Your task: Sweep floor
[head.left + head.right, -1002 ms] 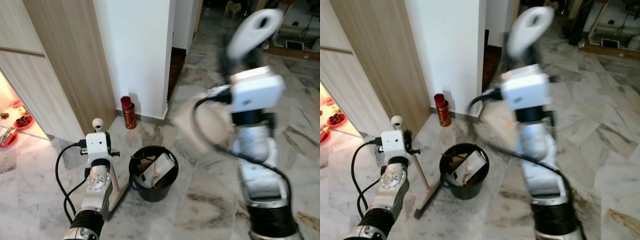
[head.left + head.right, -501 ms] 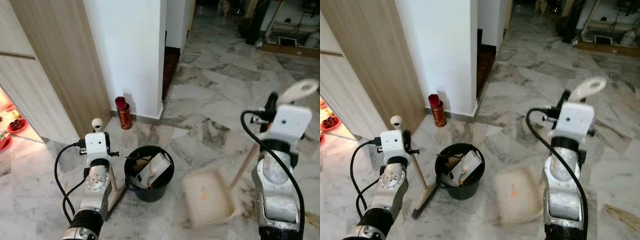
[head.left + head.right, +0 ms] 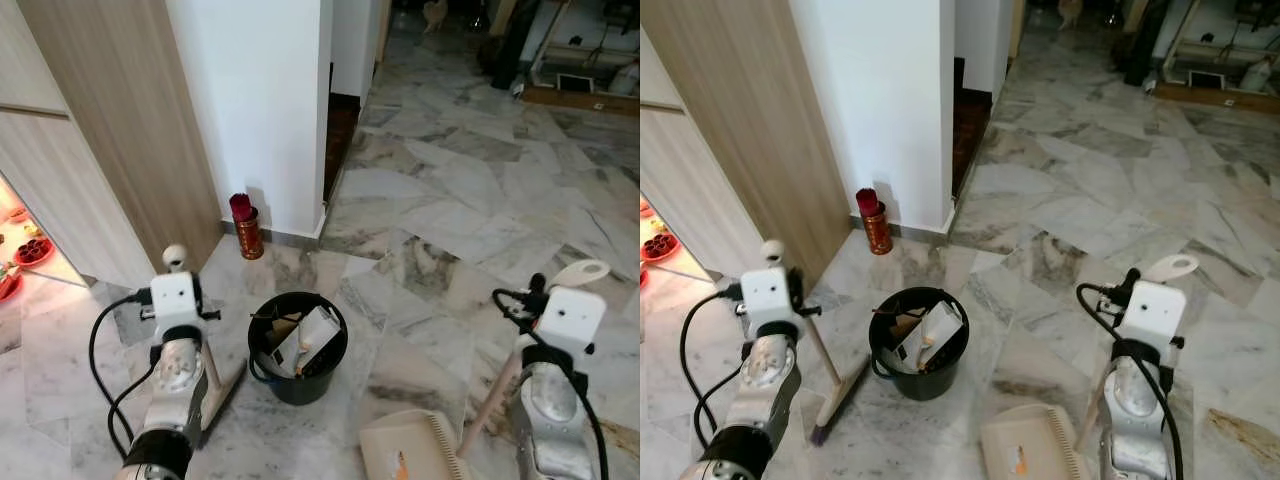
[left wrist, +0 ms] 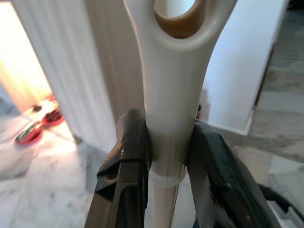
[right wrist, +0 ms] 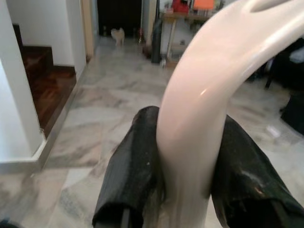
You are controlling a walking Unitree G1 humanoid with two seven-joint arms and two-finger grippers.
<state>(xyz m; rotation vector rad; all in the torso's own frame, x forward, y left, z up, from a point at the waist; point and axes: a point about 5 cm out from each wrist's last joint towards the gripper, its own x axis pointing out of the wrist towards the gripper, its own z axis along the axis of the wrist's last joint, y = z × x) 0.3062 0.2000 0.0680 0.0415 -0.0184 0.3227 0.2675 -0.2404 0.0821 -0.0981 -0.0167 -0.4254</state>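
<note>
The broom (image 3: 830, 385) is held upright at the robot's left side, its bristles resting on the marble floor (image 3: 450, 190) just beside the black bin (image 3: 298, 346). In the left wrist view the broom's white looped handle top is seen pinched between the two black fingers (image 4: 127, 166) of the left gripper (image 4: 166, 156), which are pressed against it from both sides. The beige dustpan (image 3: 1030, 447) lies flat on the floor at the robot's right, near the bin but apart from it, an orange mark showing on its tray; no writing can be read on it. Its long handle rises to the right gripper (image 5: 183, 166), whose fingers (image 5: 135, 166) are clamped on the pale looped grip. The bin is filled with crumpled paper and cardboard scraps. A red cylindrical holder (image 3: 248, 228) stands against the base of the white wall (image 3: 260, 100), beside a wood-panelled cabinet (image 3: 100, 120). A small animal (image 5: 117, 34) is seen far down the hallway.
</note>
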